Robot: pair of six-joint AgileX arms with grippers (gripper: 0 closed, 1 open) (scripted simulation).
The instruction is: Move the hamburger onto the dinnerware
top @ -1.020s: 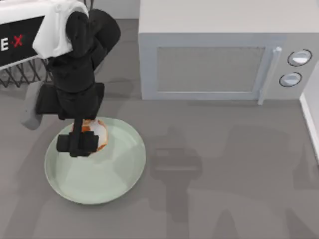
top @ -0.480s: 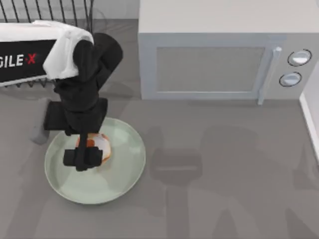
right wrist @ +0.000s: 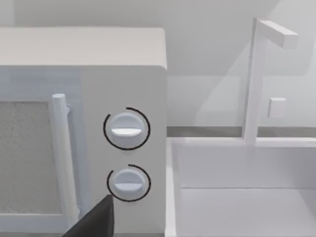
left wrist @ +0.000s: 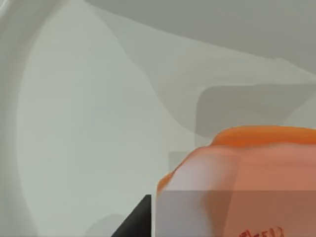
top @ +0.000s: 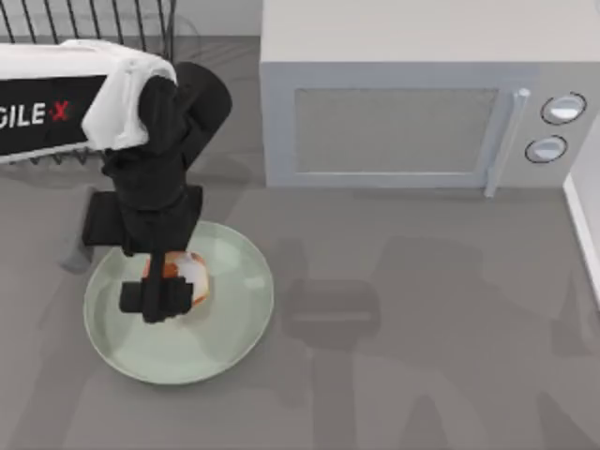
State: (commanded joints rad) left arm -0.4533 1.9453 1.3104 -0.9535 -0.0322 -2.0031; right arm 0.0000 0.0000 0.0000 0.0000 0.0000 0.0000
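Grey table top spreads out under everything, with a big white microwave (top: 412, 112) at the back and a black wire rack (top: 89, 23) in the far left corner.

I run the left arm, and its gripper, the left gripper (top: 161, 298), hangs right over the pale green plate, the dinnerware (top: 230, 328), on the left side of the table. The hamburger (top: 183, 272) is a small orange and white lump. It sits low over the plate, between the gripper's fingers. In the left wrist view the hamburger (left wrist: 247, 177) is very close and the plate (left wrist: 89, 123) lies just behind it.

I think the fingers are closed on the hamburger, holding it by its sides. I cannot tell if it touches the plate yet or floats just above it.

So most of the job looks done: the hamburger is over the plate. What is left, I think, is to let go and lift the arm away.

The right arm is parked off to the right, facing the microwave's knobs (right wrist: 126, 129).
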